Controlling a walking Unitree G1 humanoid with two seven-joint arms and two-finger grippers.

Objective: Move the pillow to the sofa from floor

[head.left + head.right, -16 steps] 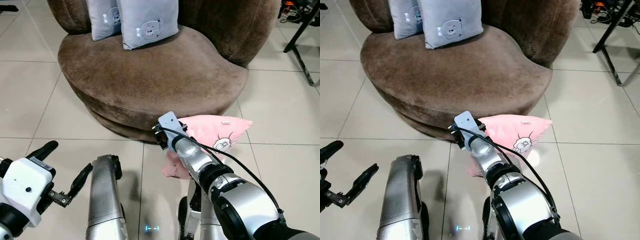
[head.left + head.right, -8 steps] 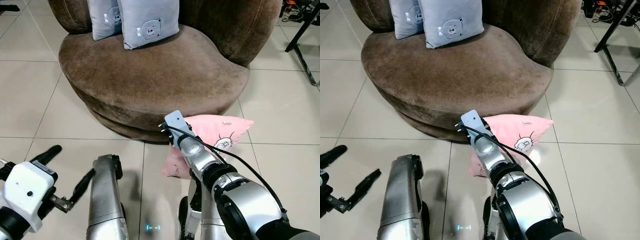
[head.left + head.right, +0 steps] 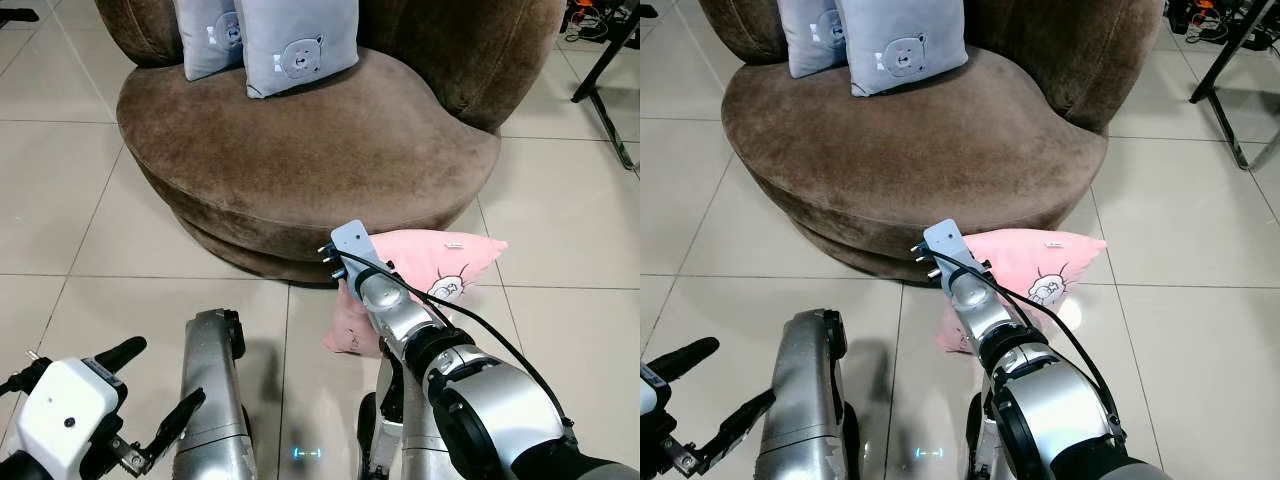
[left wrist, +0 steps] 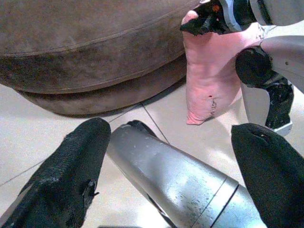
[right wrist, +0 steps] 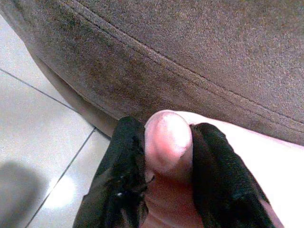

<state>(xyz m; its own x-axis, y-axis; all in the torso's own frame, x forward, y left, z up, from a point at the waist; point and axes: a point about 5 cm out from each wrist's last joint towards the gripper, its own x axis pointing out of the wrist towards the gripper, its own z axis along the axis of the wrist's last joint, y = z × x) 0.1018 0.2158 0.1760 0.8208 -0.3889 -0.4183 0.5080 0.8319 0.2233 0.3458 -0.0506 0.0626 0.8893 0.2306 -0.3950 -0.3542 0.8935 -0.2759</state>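
A pink pillow [image 3: 440, 265] with a small cartoon print stands on the tiled floor, leaning against the base of the round brown sofa [image 3: 300, 150]. My right gripper [image 5: 168, 166] is shut on the pillow's upper left corner [image 5: 167, 137], pinched between both black fingers close to the sofa's lower edge. In the left eye view its wrist [image 3: 352, 258] covers the fingers. My left gripper [image 3: 152, 392] is open and holds nothing, low at the left, near my left leg [image 3: 210, 390]. The left wrist view shows the pillow [image 4: 209, 71] and the right gripper at its top corner.
Two grey bear-print pillows [image 3: 295, 45] [image 3: 208, 35] lean against the sofa's backrest; the seat in front of them is bare. A black metal stand leg [image 3: 600, 70] crosses the floor at the far right. Tiled floor surrounds the sofa.
My left arm has dropped lower and drawn back toward me. The right gripper shifted slightly right along the pillow's corner, then held still. The pillow has stayed where it was.
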